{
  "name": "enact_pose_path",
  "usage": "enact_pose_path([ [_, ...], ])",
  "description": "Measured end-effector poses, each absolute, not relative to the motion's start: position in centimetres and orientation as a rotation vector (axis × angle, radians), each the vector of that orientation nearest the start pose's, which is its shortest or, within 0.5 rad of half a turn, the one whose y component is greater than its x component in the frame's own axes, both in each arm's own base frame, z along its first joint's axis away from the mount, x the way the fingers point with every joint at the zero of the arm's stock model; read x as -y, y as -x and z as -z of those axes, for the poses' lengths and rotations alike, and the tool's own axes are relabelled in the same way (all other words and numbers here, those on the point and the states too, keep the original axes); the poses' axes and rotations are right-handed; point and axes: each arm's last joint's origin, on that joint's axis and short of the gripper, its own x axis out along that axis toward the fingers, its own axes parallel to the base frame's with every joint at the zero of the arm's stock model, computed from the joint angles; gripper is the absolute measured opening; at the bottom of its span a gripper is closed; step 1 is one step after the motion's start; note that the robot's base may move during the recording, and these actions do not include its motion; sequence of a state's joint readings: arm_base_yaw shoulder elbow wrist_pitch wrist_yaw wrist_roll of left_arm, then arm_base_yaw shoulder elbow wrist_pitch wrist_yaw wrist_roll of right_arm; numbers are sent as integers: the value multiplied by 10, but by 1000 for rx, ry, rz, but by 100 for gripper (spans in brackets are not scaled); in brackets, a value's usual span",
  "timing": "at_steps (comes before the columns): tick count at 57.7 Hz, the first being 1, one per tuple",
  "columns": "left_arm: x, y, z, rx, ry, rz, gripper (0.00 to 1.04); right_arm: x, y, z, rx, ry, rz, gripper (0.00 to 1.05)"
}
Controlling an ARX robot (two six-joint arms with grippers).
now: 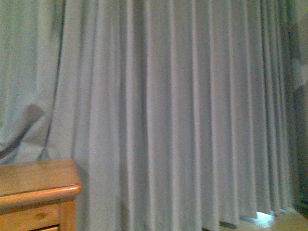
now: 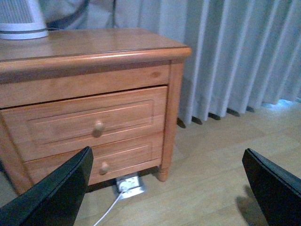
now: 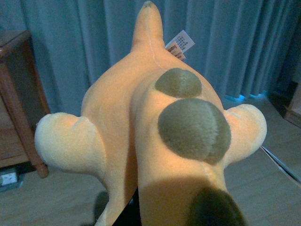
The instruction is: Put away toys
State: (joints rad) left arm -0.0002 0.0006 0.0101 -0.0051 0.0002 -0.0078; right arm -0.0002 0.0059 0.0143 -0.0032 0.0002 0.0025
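The orange-yellow plush animal (image 3: 141, 117) fills the right wrist view, with dark olive spots, two pale stubby limbs and a white tag near its far end. My right gripper is shut on it; its fingers are hidden under the plush, which hangs above the wooden floor. My left gripper (image 2: 174, 188) is open and empty, its two black fingers (image 2: 56, 193) wide apart above the floor in front of a wooden nightstand (image 2: 94, 108). Neither gripper shows in the front view.
The nightstand has two closed drawers with round knobs (image 2: 98, 127) and a white object (image 2: 21, 21) on top. A floor socket with a white cable (image 2: 128, 184) lies under it. Grey curtains (image 1: 183, 110) hang behind. The nightstand corner (image 1: 38, 192) shows in the front view.
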Motion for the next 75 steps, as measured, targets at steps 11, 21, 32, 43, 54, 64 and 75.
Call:
enact_pose_path([
  [11,0,-97,-166,4,8,0,98,0,-97,-168,5,-2,0,7],
  [21,0,-97,-166,4,8,1,98,0,-97,-168,5,-2,0,7],
  [32,0,-97,-166,4,7,3,98,0,-97,-168,5,-2,0,7],
  [43,0,-97,-166,4,8,0,98,0,-97,-168,5,-2,-1,7],
  [54,0,-97,-166,5,8,0,98,0,-97,-168,4,-2,0,7],
  [64,0,-97,-167,6,7,6,98,0,-97,-168,4,-2,5,7],
  [75,0,-97,-167,6,7,5,98,0,-97,-168,5,-2,4,7],
])
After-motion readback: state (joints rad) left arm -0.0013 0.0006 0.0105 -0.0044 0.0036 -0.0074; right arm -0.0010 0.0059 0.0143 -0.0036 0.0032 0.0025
